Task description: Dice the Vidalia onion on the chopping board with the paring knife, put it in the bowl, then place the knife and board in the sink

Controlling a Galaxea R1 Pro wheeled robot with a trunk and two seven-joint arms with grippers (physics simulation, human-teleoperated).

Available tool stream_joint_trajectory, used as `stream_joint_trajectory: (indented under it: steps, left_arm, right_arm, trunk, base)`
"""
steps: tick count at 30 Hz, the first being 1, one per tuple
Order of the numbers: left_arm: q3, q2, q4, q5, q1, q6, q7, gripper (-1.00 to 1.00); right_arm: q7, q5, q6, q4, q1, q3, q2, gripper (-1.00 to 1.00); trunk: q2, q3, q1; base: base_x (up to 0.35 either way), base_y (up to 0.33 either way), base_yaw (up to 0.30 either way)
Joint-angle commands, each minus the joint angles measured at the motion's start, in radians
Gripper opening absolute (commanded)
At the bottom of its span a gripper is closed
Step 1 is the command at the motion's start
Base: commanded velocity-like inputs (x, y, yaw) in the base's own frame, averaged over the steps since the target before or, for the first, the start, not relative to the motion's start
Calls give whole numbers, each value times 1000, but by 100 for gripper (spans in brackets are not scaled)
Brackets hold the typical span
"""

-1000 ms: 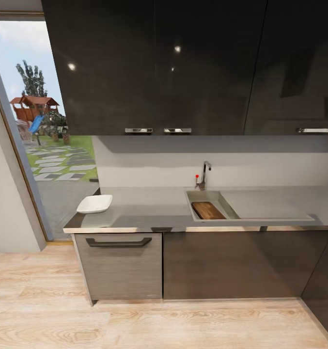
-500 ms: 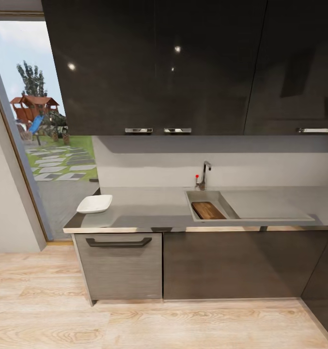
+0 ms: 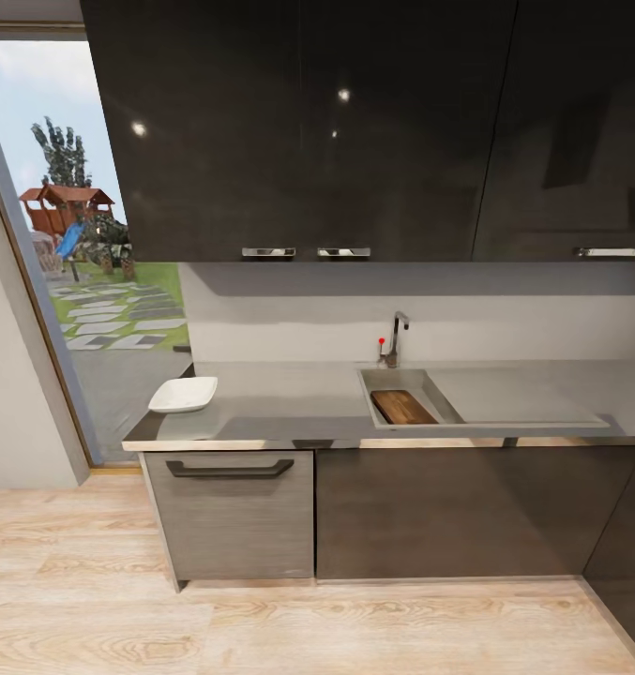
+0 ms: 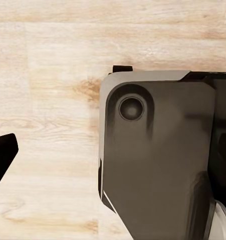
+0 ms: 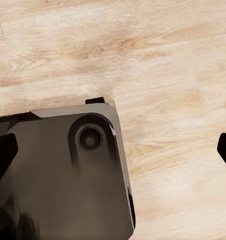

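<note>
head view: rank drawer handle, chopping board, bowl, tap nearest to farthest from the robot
1. drawer handle, below the countertop, on the left.
2. chopping board, in the sink, and bowl, at the countertop's left end: too close to call.
3. tap, behind the sink, at the back.

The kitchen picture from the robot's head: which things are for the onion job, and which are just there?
For the job:
- sink
- chopping board, lying in the sink
- bowl
- countertop

Just there:
- tap
- upper cabinets
- drawer handle
- wooden floor
- playground outside
</note>
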State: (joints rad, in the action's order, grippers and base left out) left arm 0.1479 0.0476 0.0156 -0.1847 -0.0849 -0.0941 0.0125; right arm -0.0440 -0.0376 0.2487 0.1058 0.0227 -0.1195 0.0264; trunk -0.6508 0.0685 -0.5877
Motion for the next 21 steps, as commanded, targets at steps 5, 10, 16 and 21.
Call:
stream_joint_trajectory:
  steps: [5, 10, 16, 21]
  left_arm:
    - [9, 0, 2, -10, -1, -4, 1, 100]
    - [9, 0, 2, -10, -1, -4, 1, 100]
    - [9, 0, 2, -10, -1, -4, 1, 100]
    - [9, 0, 2, -10, -1, -4, 1, 100]
  right_arm:
    - [1, -4, 2, 2, 0, -3, 0, 100]
    - [1, -4, 2, 2, 0, -3, 0, 100]
    - [1, -4, 2, 2, 0, -3, 0, 100]
    - [1, -4, 2, 2, 0, -3, 0, 100]
  trunk:
    - [-1, 1, 0]
    - [-1, 1, 0]
    - [-1, 1, 0]
    - [-1, 1, 0]
  base:
    - [0, 0, 0]
    - [0, 0, 0]
    - [0, 0, 0]
    - [0, 0, 0]
